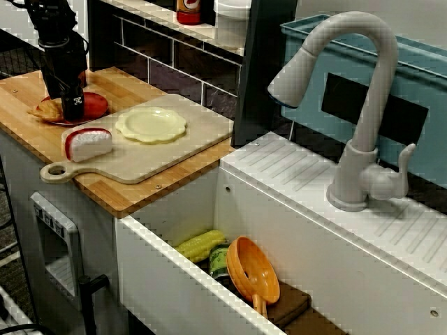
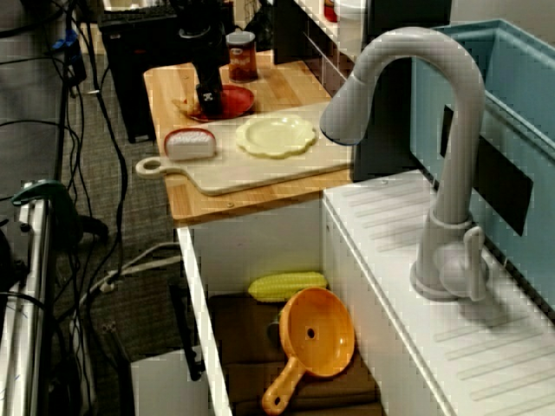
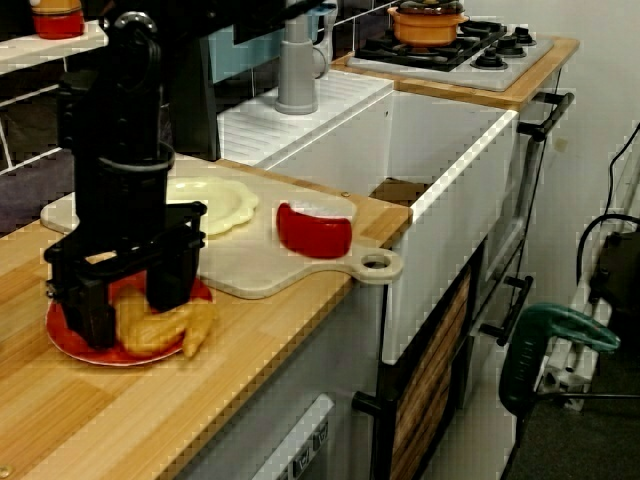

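Now, lumpy golden-brown food, on red plate

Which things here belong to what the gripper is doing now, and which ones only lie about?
In hand:
gripper, open, at the golden-brown food
red plate under the food

Lying about:
cutting board
yellow plate
red-and-white block
corn
orange pan
faucet
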{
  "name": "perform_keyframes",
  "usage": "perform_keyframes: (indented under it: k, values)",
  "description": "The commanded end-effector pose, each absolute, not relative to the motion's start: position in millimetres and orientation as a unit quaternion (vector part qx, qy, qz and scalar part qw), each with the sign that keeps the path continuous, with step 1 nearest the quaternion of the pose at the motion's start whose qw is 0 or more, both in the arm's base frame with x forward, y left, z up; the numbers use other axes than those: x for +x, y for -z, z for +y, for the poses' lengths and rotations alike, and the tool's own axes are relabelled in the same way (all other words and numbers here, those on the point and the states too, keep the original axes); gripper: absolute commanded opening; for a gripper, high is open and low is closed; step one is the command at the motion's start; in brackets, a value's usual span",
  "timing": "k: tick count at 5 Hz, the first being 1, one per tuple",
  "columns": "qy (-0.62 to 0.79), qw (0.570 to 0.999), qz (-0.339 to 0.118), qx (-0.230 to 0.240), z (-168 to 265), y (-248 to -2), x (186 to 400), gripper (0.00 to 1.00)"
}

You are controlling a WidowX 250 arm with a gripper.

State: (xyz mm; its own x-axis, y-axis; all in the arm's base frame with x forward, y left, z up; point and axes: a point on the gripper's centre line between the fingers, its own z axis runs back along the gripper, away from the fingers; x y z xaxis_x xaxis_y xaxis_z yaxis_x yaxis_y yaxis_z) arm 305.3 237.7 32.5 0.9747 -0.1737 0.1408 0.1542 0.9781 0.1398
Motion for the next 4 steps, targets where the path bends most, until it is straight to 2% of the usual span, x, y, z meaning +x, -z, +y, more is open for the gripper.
perform_keyframes:
  k: [1,4]
  values:
    - [0.070,0.988,-0.106,0.085,250,-62,311,0.00]
    - [0.064,0.990,-0.101,0.079,256,-73,322,0.00]
